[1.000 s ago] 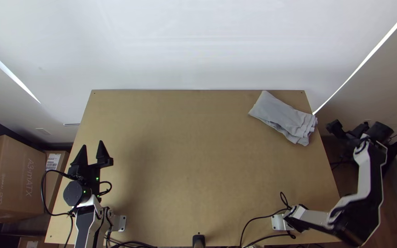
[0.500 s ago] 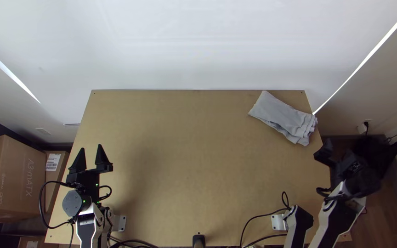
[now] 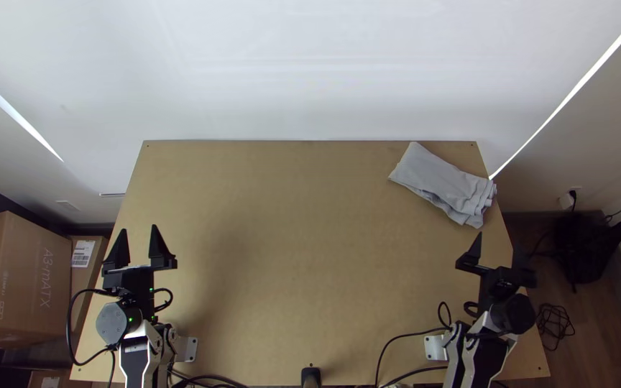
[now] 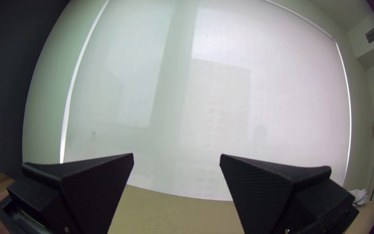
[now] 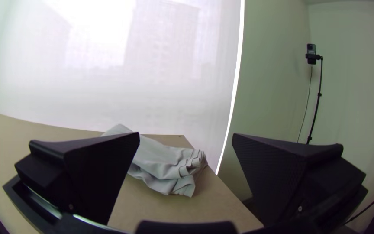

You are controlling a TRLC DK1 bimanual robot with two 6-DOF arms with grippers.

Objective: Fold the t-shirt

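Observation:
The grey t-shirt [image 3: 443, 183] lies as a folded, rumpled bundle at the table's far right corner, its layered end at the right edge. My left gripper [image 3: 136, 244] stands open at the table's left side, far from the cloth. Near the right edge, my right gripper [image 3: 496, 251] is open, nearer the base than the shirt. In the left wrist view, my left gripper [image 4: 176, 158] has nothing between its fingers; a bit of the shirt [image 4: 359, 197] shows. From the right wrist, the shirt [image 5: 165, 164] lies beyond my right gripper [image 5: 186, 136], not touched.
Cardboard boxes [image 3: 19, 276] stand left of the table [image 3: 296, 237]. Black cables [image 3: 397, 352] lie at the near edge by the right arm's base. A pale blind [image 3: 310, 72] hangs behind the far edge. A thin stand [image 5: 319, 93] is off to the right.
My right gripper has come from beyond the table's right side back toward its base and over the right edge. My left gripper has shifted slightly. The shirt lies as before.

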